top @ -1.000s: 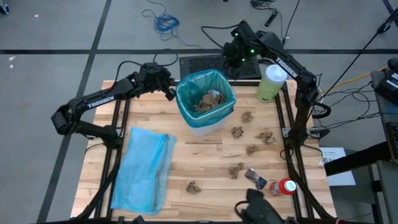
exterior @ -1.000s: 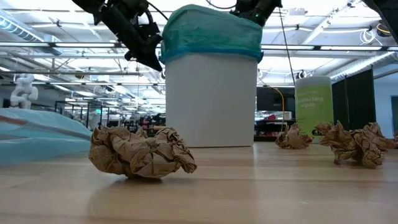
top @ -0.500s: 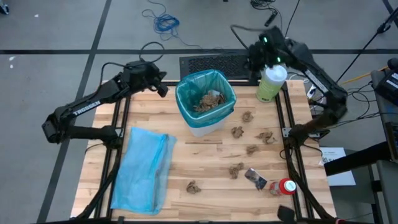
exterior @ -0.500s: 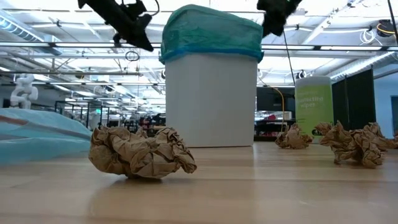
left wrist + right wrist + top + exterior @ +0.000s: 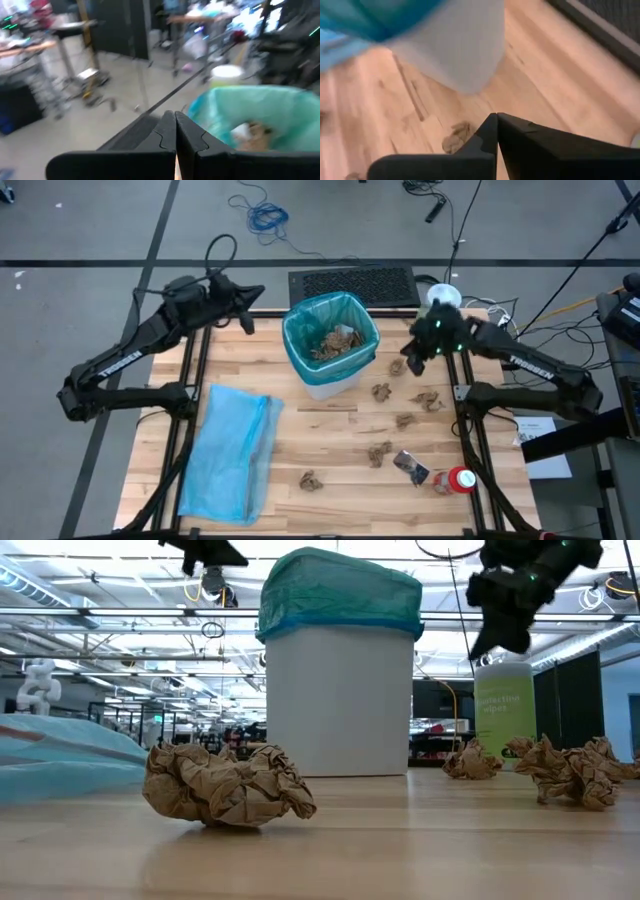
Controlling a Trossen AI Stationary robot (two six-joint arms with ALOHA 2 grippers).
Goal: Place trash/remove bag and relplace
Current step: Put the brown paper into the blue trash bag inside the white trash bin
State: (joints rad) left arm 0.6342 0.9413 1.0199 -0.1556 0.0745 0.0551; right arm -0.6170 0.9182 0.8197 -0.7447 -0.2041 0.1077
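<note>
A white bin lined with the teal-green bag stands at the table's far middle, with brown paper trash inside. More brown wads lie on the wood to its right and near side, with a silvery wrapper and a red-and-white object. My left gripper hovers shut, high off the bin's far-left rim. My right gripper hangs shut and slanting down just right of the bin, above a wad. Both shut finger pairs show in the wrist views.
A pale sky-blue bag lies flat on the near left of the table. A green canister stands at the far right, behind my right arm. A large wad lies close to the near edge.
My left gripper has risen and drawn back from the bin's left rim toward the far-left corner, tipping up to level. My right gripper has swung from behind the bin's far rim toward the right and near side, sinking beside the bin. Both stay shut.
</note>
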